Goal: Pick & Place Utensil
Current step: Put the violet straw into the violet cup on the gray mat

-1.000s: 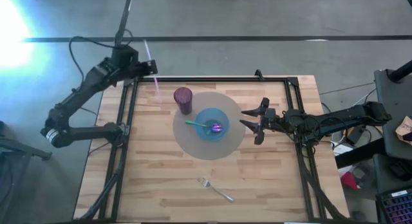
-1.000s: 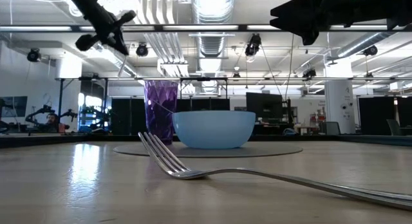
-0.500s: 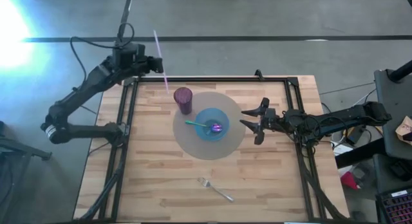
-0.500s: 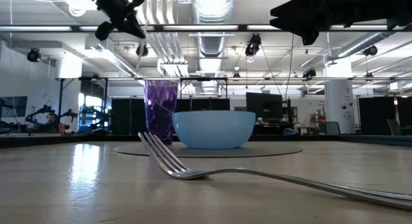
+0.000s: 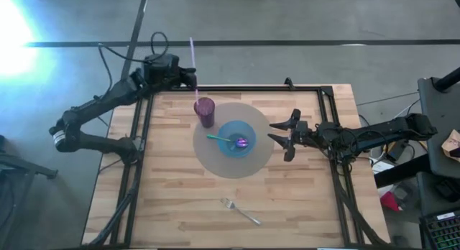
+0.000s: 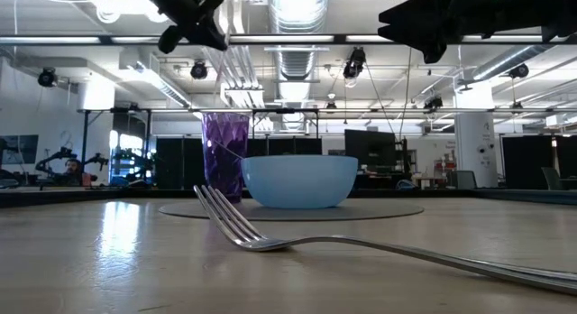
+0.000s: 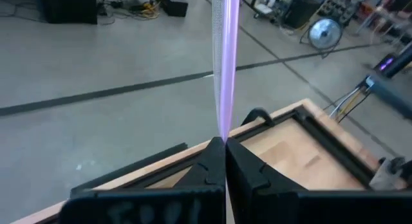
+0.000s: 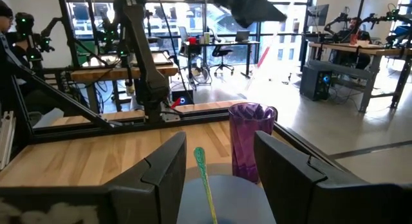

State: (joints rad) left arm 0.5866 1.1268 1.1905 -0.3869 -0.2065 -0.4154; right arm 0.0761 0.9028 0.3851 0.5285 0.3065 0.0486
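My left gripper (image 5: 192,80) is above the table's far edge, just behind the purple cup (image 5: 205,111), and is shut on a thin pink-purple straw (image 5: 192,56). The cup and a blue bowl (image 5: 236,139) stand on a round grey mat (image 5: 215,160). A spoon with a green handle (image 5: 228,141) lies in the bowl. A metal fork (image 5: 241,211) lies flat on the wood near the table's near edge. My right gripper (image 5: 280,135) hovers open to the right of the bowl, its fingers (image 8: 167,166) pointing at it. My left gripper pinches the straw (image 7: 224,130) between its two fingertips (image 7: 212,161). The straw sticks out past the fingertips, away from the arm. It is lifted clear of the table and touches nothing else.
Black frame rails run along the table's far edge (image 5: 244,88) and down both sides. In the low view the fork (image 6: 270,237) is close in front, with the cup (image 6: 224,156) and bowl (image 6: 299,180) behind it. Bare wood lies left of and near the mat.
My left gripper has moved toward the table's right along the far edge, toward the purple cup, carrying the straw. It has stayed shut on it. The straw's slant has lessened. My right arm, the cup, bowl, spoon and fork have kept still.
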